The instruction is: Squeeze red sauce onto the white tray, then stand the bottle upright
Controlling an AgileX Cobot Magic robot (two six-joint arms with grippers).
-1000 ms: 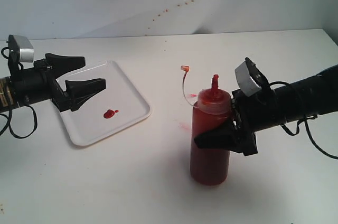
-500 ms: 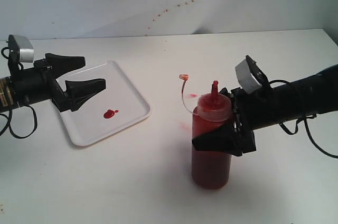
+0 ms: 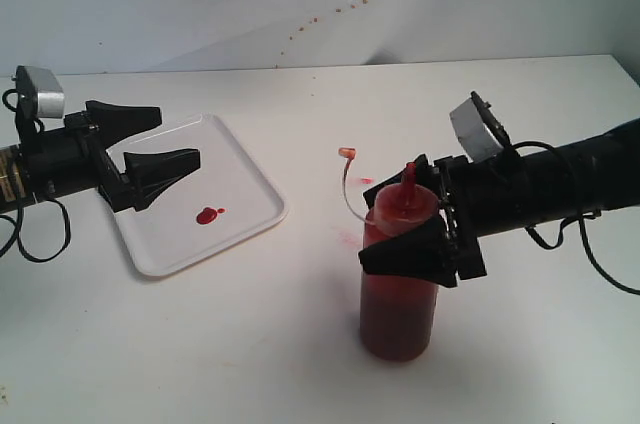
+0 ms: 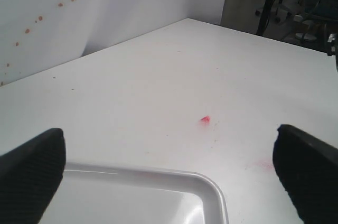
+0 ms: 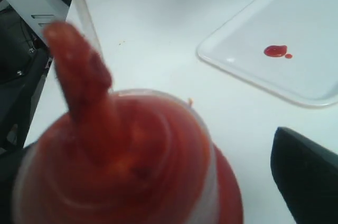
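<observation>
The white table [image 3: 300, 364] took up pretty much the whole scene, with loads of bare room in front and between the two arms. The white tray [image 3: 245, 169] sat on the left side, turned at an angle, one rounded corner pointing toward the middle and its low rim clear of everything else.

The bottle [image 3: 398, 314] stood upright on the table right of centre, well apart from the tray and far from any table edge. The right gripper [image 3: 393, 212] came in from the right with its jaws spread wide around the bottle's shoulder. In the right wrist view one finger [image 5: 306, 176] showed a strip of table between it and the bottle, so it wasn't squeezing.

The left gripper [image 3: 178, 134] hung over the tray's far-left part, jaws fully apart and empty.

The red sauce [image 3: 208, 214] was a small blob with a tiny droplet beside it, inside the tray near its front rim. The tethered tip cap [image 3: 348, 153] dangled off to the bottle's left.
</observation>
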